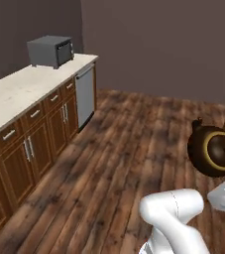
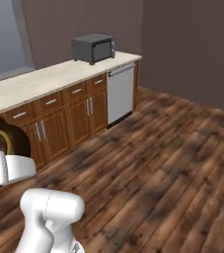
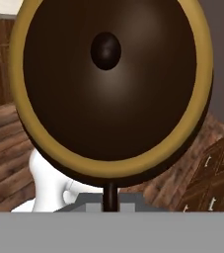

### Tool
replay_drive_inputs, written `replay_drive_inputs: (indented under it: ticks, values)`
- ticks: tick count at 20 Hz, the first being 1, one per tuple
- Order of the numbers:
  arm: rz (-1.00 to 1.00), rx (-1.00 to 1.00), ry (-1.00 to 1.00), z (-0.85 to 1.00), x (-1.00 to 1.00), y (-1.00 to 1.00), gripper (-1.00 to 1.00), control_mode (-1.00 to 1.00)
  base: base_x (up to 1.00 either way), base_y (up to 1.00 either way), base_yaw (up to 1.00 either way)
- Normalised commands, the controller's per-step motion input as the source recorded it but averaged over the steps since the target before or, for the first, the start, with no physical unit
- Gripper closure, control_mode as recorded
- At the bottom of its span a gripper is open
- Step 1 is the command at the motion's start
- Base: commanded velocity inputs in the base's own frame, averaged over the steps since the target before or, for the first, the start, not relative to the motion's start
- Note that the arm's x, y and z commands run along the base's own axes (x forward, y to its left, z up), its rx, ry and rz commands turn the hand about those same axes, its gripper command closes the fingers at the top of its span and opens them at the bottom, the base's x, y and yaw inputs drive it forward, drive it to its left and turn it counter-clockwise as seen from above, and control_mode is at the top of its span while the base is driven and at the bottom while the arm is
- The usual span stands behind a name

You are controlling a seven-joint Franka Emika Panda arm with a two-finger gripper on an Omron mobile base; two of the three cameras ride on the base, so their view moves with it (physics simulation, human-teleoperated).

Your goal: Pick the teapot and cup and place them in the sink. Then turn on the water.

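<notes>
Dark-brown teapot (image 3: 111, 84) held aloft, gold-rimmed lid facing camera

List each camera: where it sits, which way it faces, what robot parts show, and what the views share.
Left base view: behind the arm's left, looking forward and down over wood floor and counter; white arm lower right.
Right base view: behind its right, facing the same counter and toaster oven; arm lower left.
Hand view: on the hand, looking along the gripper at the teapot's lid.
Shared: teapot, cabinets, floor.
</notes>
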Motion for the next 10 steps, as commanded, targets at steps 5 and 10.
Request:
replay_drive_inputs:
  ticks: [5, 10]
  values:
    - [0.0, 0.0, 0.0, 0.0, 0.0, 0.0, 1.0, 1.0, 0.55, -0.16, 0.53]
    - [0.0, 0.0, 0.0, 0.0, 0.0, 0.0, 1.0, 1.0, 0.45, -0.2, 0.54]
